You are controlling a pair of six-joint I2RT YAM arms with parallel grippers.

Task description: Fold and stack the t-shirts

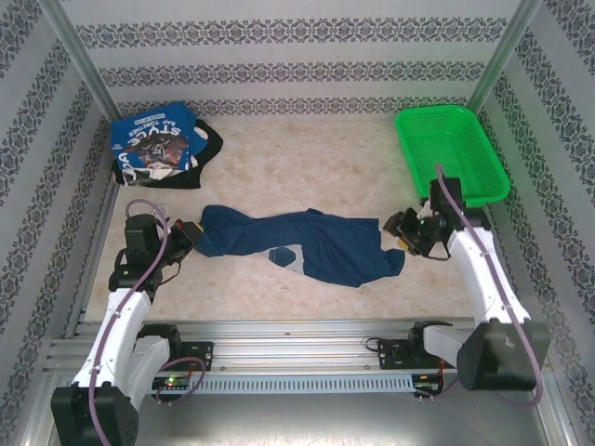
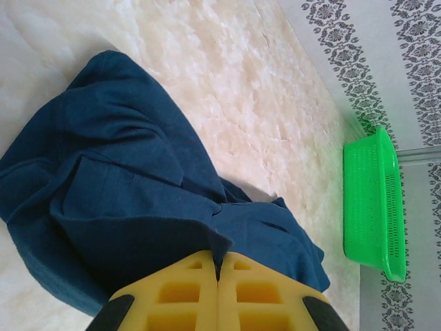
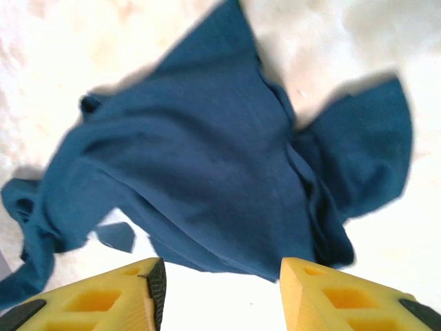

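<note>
Top external shows you the navy tee [image 1: 307,243] stretched in a rumpled, twisted band across the middle of the counter [image 1: 316,167], nearer its near edge than its far one. At the far left corner a stack [image 1: 158,149] of folded tees sits, a blue lettered one over a black one, and the basket [image 1: 451,153] stands at the far right corner.

Your left jaws are clenched on the tee's left end; in the left wrist view the yellow fingers [image 2: 179,296] meet with a ridge of cloth [image 2: 138,207] pinched in the seam between them.

Your right jaws stand apart and grasp nothing. In the right wrist view the tee [image 3: 207,172] lies just beyond the fingers [image 3: 103,296], its near edge short of the gap and bare counter between the tips.

I judge you're at the spreading step, before any fold. The next move calls for your right jaws to reach forward and low, close on the tee's right edge, then draw away from the left hold so the twist flattens out
</note>
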